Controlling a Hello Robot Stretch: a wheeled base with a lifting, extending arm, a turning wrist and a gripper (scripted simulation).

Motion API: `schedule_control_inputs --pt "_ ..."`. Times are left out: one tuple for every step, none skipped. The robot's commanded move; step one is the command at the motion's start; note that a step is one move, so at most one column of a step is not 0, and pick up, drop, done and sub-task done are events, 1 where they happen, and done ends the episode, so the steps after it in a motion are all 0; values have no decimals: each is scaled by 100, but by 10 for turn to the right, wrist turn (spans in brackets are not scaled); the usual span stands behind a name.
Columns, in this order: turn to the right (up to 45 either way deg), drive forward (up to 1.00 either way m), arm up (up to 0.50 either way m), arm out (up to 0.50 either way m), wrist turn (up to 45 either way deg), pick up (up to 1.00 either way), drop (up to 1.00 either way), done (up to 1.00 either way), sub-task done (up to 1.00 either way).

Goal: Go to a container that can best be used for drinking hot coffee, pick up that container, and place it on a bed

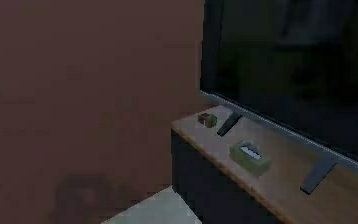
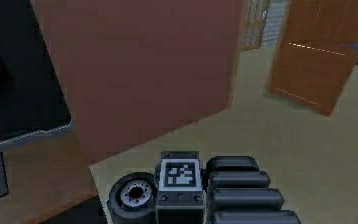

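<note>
Count, forward view: one television [image 1: 287, 60], dark screen, standing on two slanted feet [image 1: 228, 123]. One low wooden cabinet [image 1: 283, 176] under it, pale brown top, dark front.

Two small things on the cabinet top:
- one round olive-brown lump [image 1: 204, 121] at the far corner, just beside the nearer-to-wall foot. Could be the cup; too small to tell.
- one flat green box [image 1: 250, 153] between the two feet, towards the cabinet's front edge, apart from the lump.

Room: one red-brown wall [image 1: 87, 90] behind the cabinet, plain. In the arm side view that wall ends at a corner, with beige floor [image 2: 247, 130] running past it to one orange-brown door [image 2: 312, 50] at the far right.

Robot, arm side view, bottom edge: arm [image 2: 242, 185] seen as a stack of dark ribbed segments. One white square [image 2: 182, 172] with black marks sits left of them. Left again is the gripper [image 2: 135, 197], a dark rounded body. Fingers not made out, so I cannot tell how they stand or whether it holds anything.
</note>
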Motion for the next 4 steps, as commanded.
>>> schedule_control_inputs --pt "-300 0 0 0 0 0 0 0 0" --pt "-450 0 0 0 0 0 0 0 0" --pt "-210 0 0 0 0 0 0 0 0" --pt "0 30 0 0 0 0 0 0 0"
